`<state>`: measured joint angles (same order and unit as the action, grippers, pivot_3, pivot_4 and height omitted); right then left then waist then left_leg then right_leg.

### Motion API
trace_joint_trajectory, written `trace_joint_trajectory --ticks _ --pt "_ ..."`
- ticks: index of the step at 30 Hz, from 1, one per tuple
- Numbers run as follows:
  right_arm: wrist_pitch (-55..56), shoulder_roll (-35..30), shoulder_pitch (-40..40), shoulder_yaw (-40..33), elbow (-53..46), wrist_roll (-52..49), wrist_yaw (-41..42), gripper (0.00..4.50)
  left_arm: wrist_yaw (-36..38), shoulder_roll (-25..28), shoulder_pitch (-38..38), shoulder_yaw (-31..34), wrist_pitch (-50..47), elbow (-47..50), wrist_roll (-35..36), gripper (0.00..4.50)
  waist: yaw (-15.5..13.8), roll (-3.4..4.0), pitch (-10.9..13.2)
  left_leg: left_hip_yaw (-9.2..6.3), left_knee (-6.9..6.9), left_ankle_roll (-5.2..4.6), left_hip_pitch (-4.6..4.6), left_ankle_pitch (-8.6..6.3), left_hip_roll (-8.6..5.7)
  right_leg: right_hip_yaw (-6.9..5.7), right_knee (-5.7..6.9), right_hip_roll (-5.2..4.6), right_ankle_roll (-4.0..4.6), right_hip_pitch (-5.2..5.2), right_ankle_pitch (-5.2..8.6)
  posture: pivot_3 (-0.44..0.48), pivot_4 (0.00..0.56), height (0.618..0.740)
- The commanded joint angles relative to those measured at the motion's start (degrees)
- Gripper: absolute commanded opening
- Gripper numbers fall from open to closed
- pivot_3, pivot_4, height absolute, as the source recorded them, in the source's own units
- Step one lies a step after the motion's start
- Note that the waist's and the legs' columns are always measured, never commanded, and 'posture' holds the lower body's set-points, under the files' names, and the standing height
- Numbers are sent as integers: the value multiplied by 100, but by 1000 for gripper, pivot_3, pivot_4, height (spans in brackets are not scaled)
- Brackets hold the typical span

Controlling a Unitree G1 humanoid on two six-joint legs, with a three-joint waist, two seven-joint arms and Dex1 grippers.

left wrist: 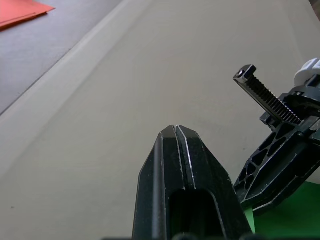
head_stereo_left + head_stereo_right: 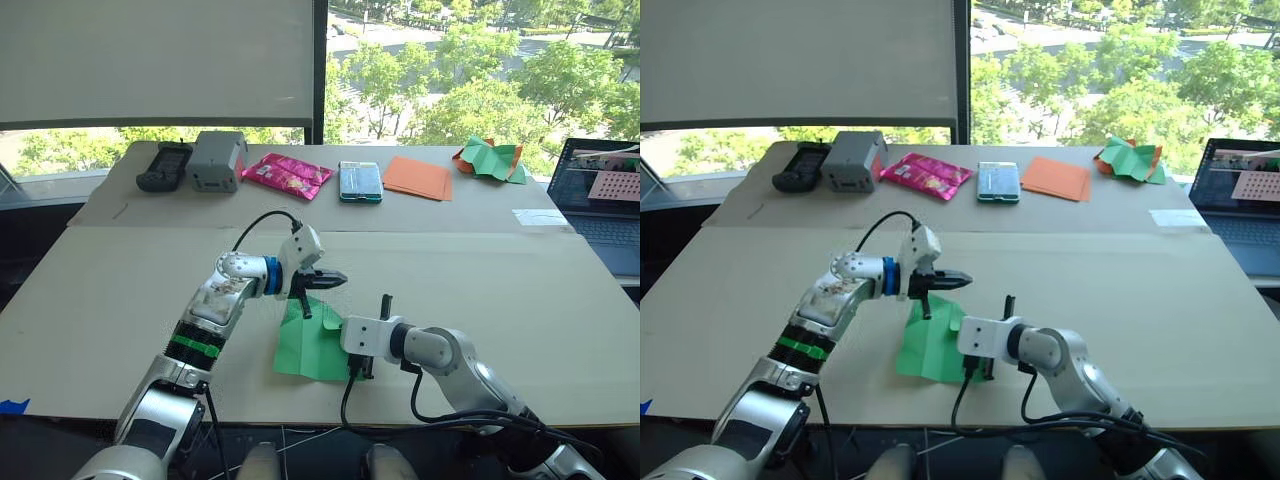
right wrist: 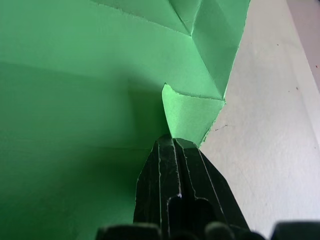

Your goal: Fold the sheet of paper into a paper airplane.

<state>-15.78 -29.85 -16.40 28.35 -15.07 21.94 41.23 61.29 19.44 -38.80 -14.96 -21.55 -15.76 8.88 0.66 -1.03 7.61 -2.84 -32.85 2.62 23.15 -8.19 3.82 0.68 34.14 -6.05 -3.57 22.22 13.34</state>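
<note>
— Nearest on the desk (image 2: 520,310)?
— Green sheet of paper (image 2: 310,350), partly folded, by the near edge.
— And the left pincer (image 2: 325,281)?
— Fingers pressed together, empty, poised over the sheet's far edge.
— Right pincer (image 3: 172,142)?
— At the sheet's right side, pinched together on a small folded flap.

Count on table (image 2: 560,300):
- green sheet of paper (image 2: 305,350): 1
- flat orange sheets (image 2: 418,177): 1 stack, number of sheets cannot be told
- crumpled green-and-orange paper heap (image 2: 492,159): 1
- pink packet (image 2: 288,174): 1
- grey box (image 2: 218,160): 1
- black device (image 2: 164,166): 1
- teal-edged flat pack (image 2: 360,181): 1
- laptop (image 2: 605,200): 1
- grippers: 2, left gripper (image 2: 335,281), right gripper (image 2: 358,372)
</note>
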Motion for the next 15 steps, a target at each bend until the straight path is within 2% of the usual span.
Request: trace_joint_trajectory --ticks 1,9,15 --pt "36 15 -15 -25 -56 51 37 36 0 -23 53 -132 287 -258 -164 0 -1 -1 1 0 -1 0 -1 0 0 0 0 0 0 3 0 0 150 706" --pt "1 22 24 -25 -139 55 73 36 -122 -209 -142 -286 898 -1259 -545 0 -5 -2 1 0 -4 26 -2 -16 0 -1 -4 -1 0 6 0 0 150 706" --pt "-12 26 28 -38 -166 59 91 36 -144 -162 -122 -403 1318 -1741 -845 0 -10 -1 0 0 -4 25 -5 -15 0 -1 -2 0 0 6 0 0 150 706"
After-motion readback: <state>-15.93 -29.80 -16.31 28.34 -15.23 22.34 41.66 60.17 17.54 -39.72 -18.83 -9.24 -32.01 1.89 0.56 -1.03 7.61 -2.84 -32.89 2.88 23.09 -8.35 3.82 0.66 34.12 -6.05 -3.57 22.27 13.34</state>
